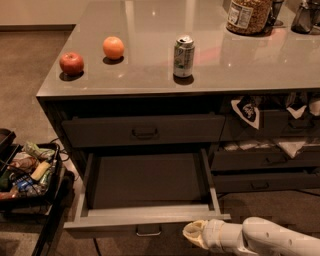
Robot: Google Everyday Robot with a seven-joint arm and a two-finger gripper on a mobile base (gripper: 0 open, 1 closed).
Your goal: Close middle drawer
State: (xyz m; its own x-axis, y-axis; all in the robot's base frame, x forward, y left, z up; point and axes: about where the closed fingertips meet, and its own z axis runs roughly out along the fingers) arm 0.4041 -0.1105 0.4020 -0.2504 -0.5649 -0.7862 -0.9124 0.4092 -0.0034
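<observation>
The middle drawer (146,218) is pulled far out of the dark grey desk (150,80), its long plain inner box open to view and its flat front low in the picture, with a small handle (148,230) at the centre of that front. The gripper (194,233) sits at the bottom edge of the view, just below and in front of the right end of the drawer's front, with the pale arm (272,239) reaching in from the lower right. The gripper is clenched, but whether it touches the front cannot be told. Above the open drawer, the top drawer (142,131) is pushed in, with the same kind of handle. On the desk top stand a red apple (71,63) near the left edge, an orange (113,47) just beside it and further back, and a drinks can (184,56) upright near the front edge. A jar (248,15) stands at the back right. To the right, other drawers (265,160) are partly open with pale packets hanging out. A black bin (30,172) of wrapped snacks sits on the floor to the left.
</observation>
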